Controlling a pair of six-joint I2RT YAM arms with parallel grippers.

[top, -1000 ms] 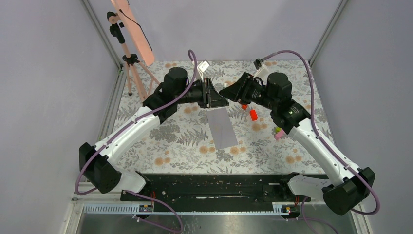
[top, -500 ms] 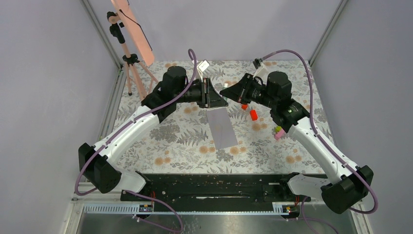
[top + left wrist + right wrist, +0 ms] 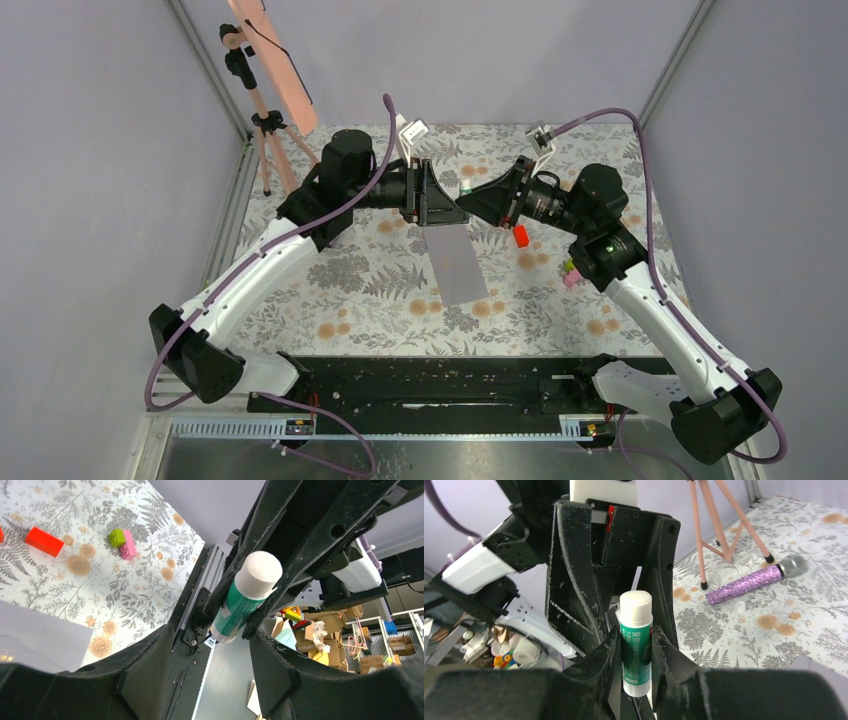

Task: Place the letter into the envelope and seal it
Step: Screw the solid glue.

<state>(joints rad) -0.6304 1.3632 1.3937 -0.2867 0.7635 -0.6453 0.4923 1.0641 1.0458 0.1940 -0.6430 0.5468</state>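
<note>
Top external view: a flat, grey-lilac rectangular paper envelope lies on the fern-and-flower patterned table, near its middle. Its long side runs away from the arm bases and leans a little to the left at the far end. The surface is smooth, with a small gold-coloured mark and a faint line across it about halfway along. Whether the flap is folded down cannot be told from here. In the left wrist view one pale corner of it shows at the lower left edge.

Both arms reach inward and meet just above the envelope's far end. The right pincer is pinching a green glue stick with a white cap by its lower body, and the stick stands cap-up in the right wrist view. The left pincer is spread. Its black fingers stand on either side of the stick with a gap on each side.

A small red block lies on the table just right of the envelope. A green block and a pink block sit together further right. A purple glitter microphone lies near the feet of a pinkish tripod at the table's far left corner.
</note>
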